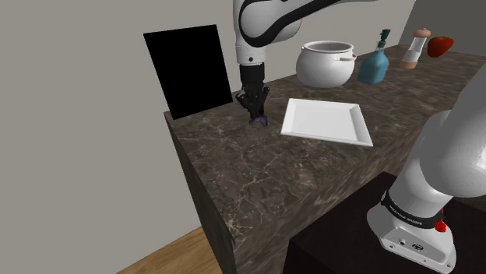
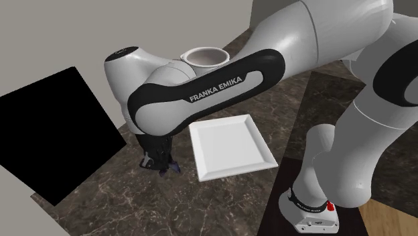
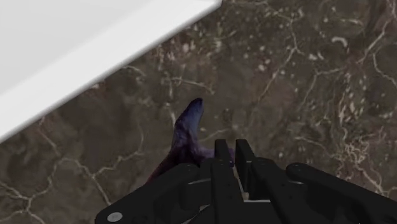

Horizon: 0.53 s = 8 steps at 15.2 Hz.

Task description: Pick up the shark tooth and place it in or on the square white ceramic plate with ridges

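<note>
Arm (image 1: 265, 23) reaches steeply down to the worktop (image 1: 311, 171), tool (image 1: 255, 107) vertical and clamped on the shark tooth (image 3: 189, 124) just beside the plate (image 1: 323, 121).

"FRANKA EMIKA" on the arm (image 2: 221, 87)

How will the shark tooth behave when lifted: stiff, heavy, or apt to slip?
The shark tooth looks solid and tapers to a point, so it is probably stiff. It is small beside the square white plate, so likely light. Its tapering shape may let it slip or twist in the gripper.
</note>
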### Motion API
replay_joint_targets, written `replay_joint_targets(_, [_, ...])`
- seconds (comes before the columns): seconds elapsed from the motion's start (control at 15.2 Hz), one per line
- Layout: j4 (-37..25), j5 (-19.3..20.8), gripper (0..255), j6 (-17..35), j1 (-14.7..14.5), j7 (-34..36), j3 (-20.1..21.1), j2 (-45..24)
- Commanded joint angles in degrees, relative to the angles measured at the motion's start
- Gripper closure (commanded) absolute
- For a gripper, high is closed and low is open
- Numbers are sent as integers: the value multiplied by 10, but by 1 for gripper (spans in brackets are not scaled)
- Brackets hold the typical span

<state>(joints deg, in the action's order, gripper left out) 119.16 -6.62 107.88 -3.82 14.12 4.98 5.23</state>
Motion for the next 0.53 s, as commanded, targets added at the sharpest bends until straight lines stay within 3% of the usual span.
replay_joint_targets(0.0, [0,0,255,0,0,0,0,0])
replay_joint_targets(0.33, [0,0,255,0,0,0,0,0])
replay_joint_targets(0.4, [0,0,0,0,0,0,0,0])
replay_joint_targets(0.46, [75,0,0,70,3,13,-2,64])
